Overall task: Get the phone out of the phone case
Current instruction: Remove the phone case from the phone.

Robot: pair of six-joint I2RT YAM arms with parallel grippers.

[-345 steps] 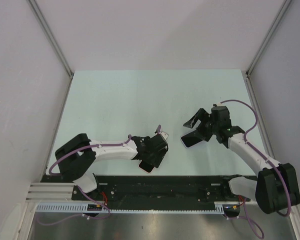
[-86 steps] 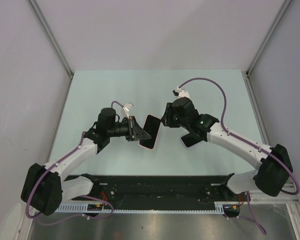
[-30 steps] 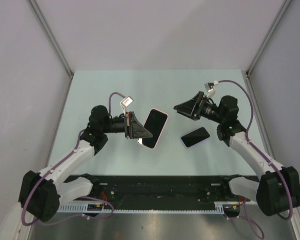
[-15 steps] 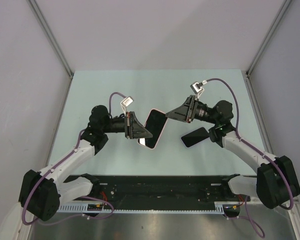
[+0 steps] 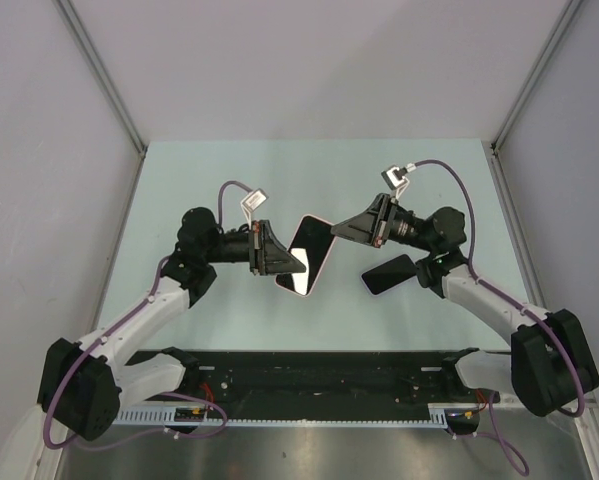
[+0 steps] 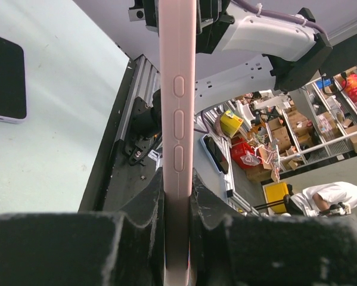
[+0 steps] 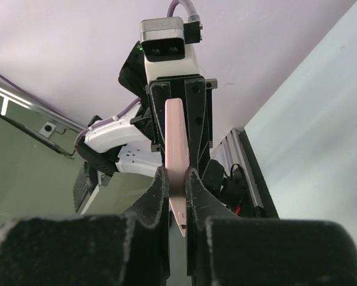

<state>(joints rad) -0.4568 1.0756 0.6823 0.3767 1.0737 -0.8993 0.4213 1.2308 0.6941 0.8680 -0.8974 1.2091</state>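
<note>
— Starting with the biggest?
— Looking down on a pale green counter (image 5: 199, 190). Then seeing the left arm (image 5: 149, 305) and right arm (image 5: 489, 300) reaching in from the near edge, bent toward each other.
— And between them?
— Finding the pink phone case (image 5: 312, 250) held up off the counter, tilted, dark face toward the top camera. Cannot tell whether anything sits inside it.
— Gripped how?
— Clamped at its lower end by the left tool (image 5: 289, 265), tight against both faces in the left wrist view. Pinched at the upper corner by the right tool (image 5: 339, 230), with fingers (image 7: 157, 190) pressed on either side of the pink edge.
— Anything lying flat?
— Spotting a dark phone (image 5: 390, 273) with a pale rim, flat on the counter, just right of the case and nearer the arm bases than the right tool. Touches neither.
— Smaller still?
— Counting three oblong buttons (image 6: 179, 119) in a row along the case's side.
</note>
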